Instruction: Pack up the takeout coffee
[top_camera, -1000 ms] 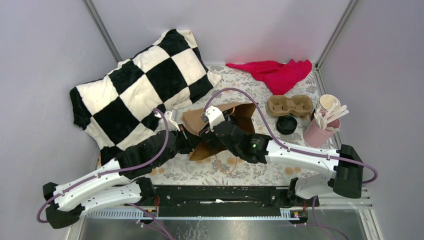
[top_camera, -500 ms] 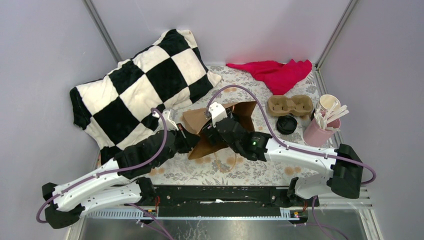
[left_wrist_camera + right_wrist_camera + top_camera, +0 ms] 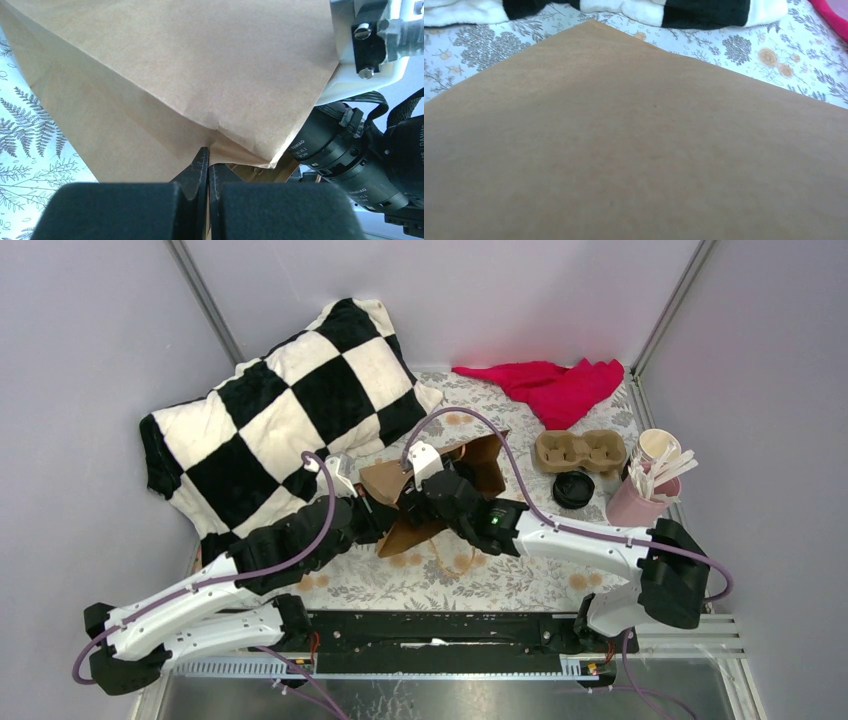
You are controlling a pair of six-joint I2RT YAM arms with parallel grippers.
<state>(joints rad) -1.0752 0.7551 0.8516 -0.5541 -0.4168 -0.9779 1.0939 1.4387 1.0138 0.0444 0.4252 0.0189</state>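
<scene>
A brown paper bag (image 3: 385, 481) lies mid-table, its mouth towards the right. My left gripper (image 3: 208, 156) is shut on a fold of the bag's (image 3: 175, 65) paper edge; from above it sits at the bag's left side (image 3: 372, 516). My right arm (image 3: 560, 532) reaches in from the right, and its wrist (image 3: 452, 498) is at the bag's mouth. Its fingers are hidden by paper; the right wrist view is filled by the bag (image 3: 634, 150). One black cup lid lies on the table to the right of the bag.
A cardboard cup carrier (image 3: 580, 450) lies behind the lid. At the right edge stand a pink cup of wooden stirrers (image 3: 640, 504) and a white paper cup (image 3: 655, 447). A checkered pillow (image 3: 280, 410) fills the back left; a red cloth (image 3: 550, 386) lies at the back.
My right arm has pushed farther left and back into the bag's mouth, and the bag's top has shifted back with it. The left gripper keeps its hold.
</scene>
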